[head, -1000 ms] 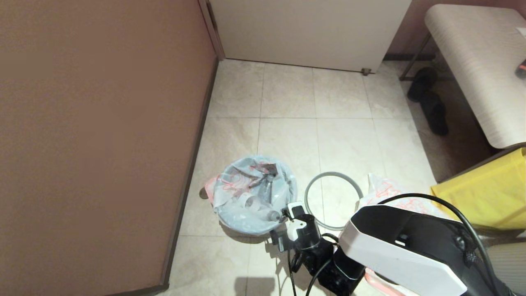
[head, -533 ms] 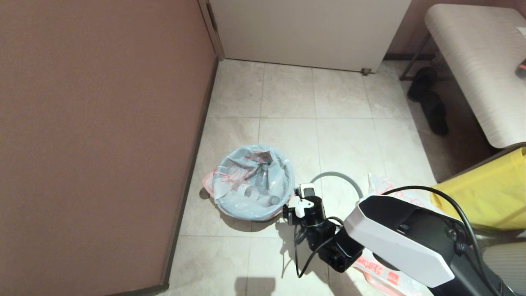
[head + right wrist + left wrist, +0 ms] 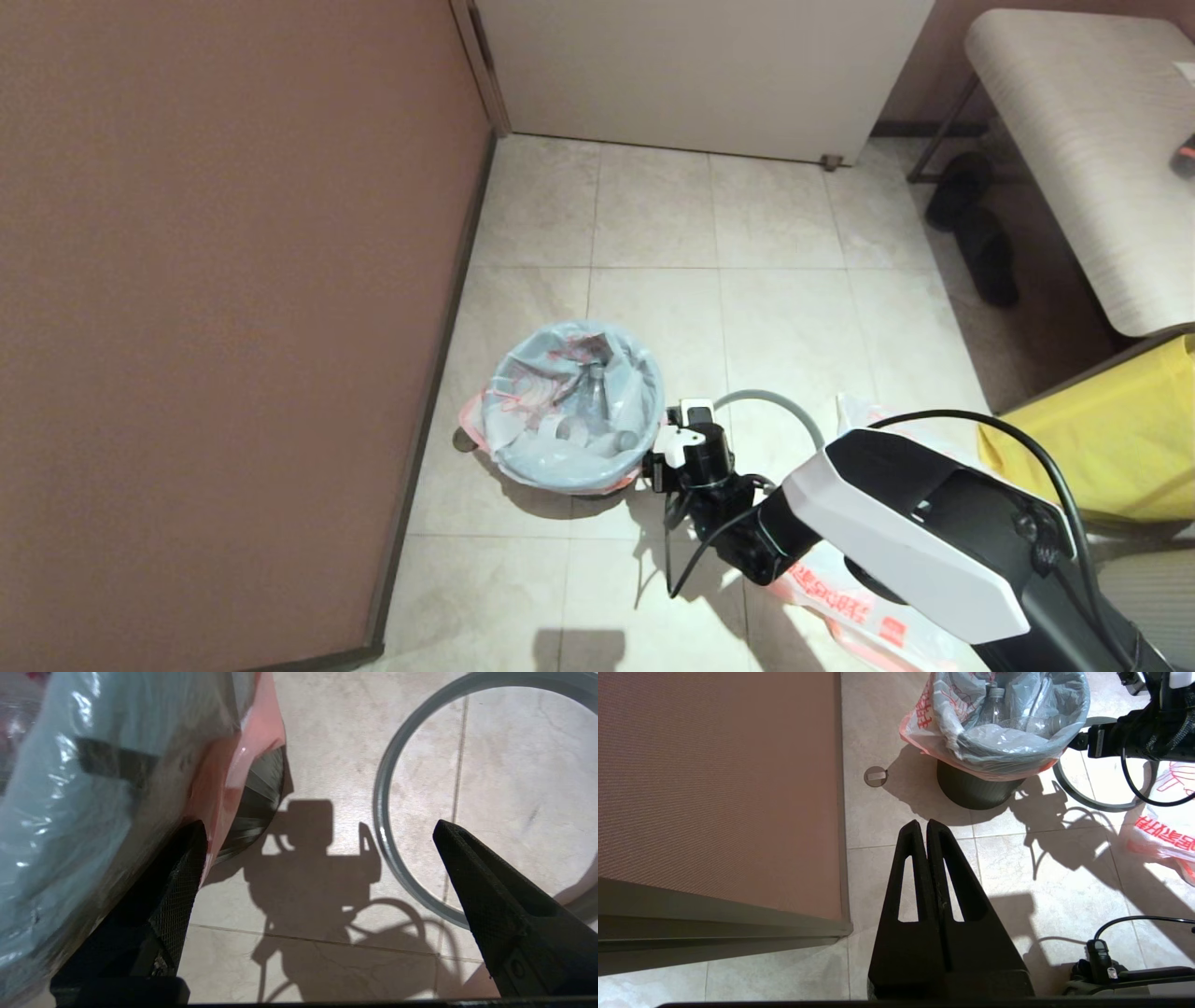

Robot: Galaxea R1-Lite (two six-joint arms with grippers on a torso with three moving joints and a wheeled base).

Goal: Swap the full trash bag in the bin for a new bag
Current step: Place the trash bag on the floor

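The bin (image 3: 597,490) stands on the tiled floor (image 3: 653,224), close to the brown wall (image 3: 224,280). It is small, round and black. The full trash bag (image 3: 569,420) sits inside it. The bag's thin pale plastic is folded out over the top of the bin, and its pink-red edge hangs down the side. Clear bottles (image 3: 593,397) lie in the bag.

The grey ring (image 3: 789,415) is off the bin. It lies flat on the floor just beside the bin, on the robot's right.

The right claw (image 3: 317,868) is low down at the right side of the bin, between the bin and the ring. Its two fingers (image 3: 472,868) stand wide apart and hold nothing. One finger is right against the hanging plastic at the bin's side, and the other is over the ring.

The new bag (image 3: 840,588) lies crumpled on the floor, near the ring, partly under the right arm (image 3: 896,541). It is white with red writing on it.

The left claw (image 3: 927,833) is closed with its fingers pressed together, and it grips nothing. It hangs over the floor next to the wall, apart from the bin.

A big yellow bag (image 3: 1102,439) sits on the right. A pale bench (image 3: 1092,140) is behind it, with dark shoes (image 3: 976,229) under it.
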